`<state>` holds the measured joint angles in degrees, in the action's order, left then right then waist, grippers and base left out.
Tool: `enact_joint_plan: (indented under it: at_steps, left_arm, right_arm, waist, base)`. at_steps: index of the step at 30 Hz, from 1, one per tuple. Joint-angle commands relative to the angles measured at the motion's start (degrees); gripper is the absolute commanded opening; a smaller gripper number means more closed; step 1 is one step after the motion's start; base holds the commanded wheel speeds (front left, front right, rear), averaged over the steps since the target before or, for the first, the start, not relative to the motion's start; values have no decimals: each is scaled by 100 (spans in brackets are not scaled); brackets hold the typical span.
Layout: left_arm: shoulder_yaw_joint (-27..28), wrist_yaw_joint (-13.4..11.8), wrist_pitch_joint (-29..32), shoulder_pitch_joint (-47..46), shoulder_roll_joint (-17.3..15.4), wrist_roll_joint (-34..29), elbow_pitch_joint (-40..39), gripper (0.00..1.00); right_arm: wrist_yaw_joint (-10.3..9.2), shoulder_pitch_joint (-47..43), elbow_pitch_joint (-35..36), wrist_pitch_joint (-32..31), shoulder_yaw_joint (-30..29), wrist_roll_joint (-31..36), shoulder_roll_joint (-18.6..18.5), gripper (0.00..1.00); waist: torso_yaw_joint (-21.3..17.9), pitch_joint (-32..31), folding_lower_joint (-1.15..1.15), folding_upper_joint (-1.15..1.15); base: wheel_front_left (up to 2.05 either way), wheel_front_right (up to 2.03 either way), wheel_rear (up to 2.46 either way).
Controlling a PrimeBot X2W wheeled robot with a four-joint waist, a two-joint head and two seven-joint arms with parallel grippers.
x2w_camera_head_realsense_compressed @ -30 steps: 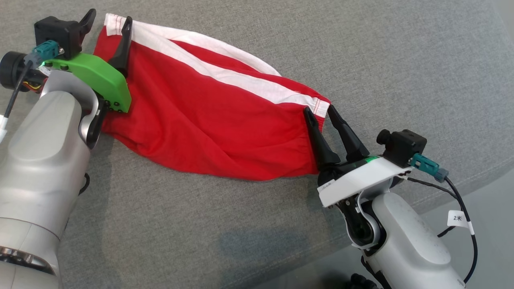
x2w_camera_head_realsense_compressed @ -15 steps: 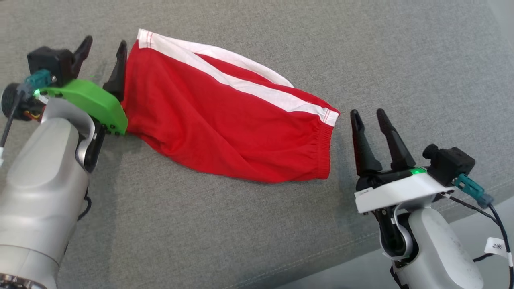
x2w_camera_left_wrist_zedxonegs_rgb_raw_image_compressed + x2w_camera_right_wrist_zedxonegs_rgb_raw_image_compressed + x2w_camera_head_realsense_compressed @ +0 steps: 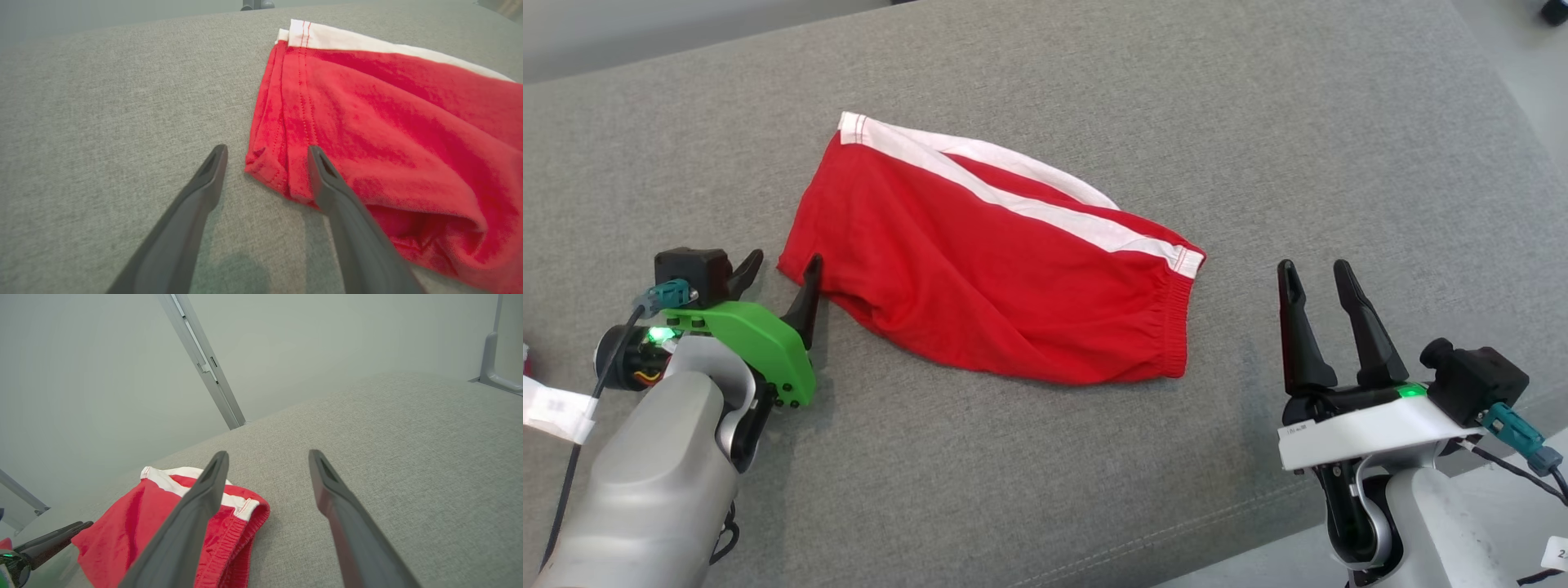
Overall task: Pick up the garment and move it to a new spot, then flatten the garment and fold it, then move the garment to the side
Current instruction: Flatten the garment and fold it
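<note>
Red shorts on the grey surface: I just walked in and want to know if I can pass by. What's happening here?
A two-armed robot is working on the red shorts, which lie on the grey fabric surface, apparently folded in half. Neither gripper holds them. The left gripper is open at the leg-hem corner, one finger right beside it; the right gripper is open, apart from the waistband end.
</note>
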<state>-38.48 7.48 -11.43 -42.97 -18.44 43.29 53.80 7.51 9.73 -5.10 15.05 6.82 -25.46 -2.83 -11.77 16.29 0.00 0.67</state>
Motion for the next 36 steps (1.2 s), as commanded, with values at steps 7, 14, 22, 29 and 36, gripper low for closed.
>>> enact_joint_plan:
  at_steps: [7, 14, 22, 29, 36]
  left_arm:
    - [-33, -4, 258, -151, -82, 206, 381, 100]
    - [-253, -4, 1004, -229, -118, 369, 596, 62]
    - [-341, -6, 1222, -238, -113, 563, 615, 0]
    - [-220, -43, 848, -28, -74, 712, 603, 0]
    - [-132, -199, 314, 472, 40, 819, 305, 0]
  right_arm:
    - [-4, -135, 119, 18, 75, -40, -11, 100]
    - [-4, -149, 112, 19, 124, -75, -11, 100]
    - [-4, -158, 145, 19, 80, -107, -11, 100]
    - [-4, -247, 183, 19, -82, -36, -11, 100]
    - [-4, -371, 98, 18, -196, 97, -11, 100]
  waist:
    - [-296, -1, 0, -67]
    - [-422, -26, 0, -67]
    - [-435, -83, 0, -67]
    - [-182, -261, 0, -67]
    - [253, -583, 0, -67]
  base:
    - [0, 0, 0]
    - [0, 0, 0]
    - [0, 0, 0]
    - [0, 0, 0]
    - [0, 0, 0]
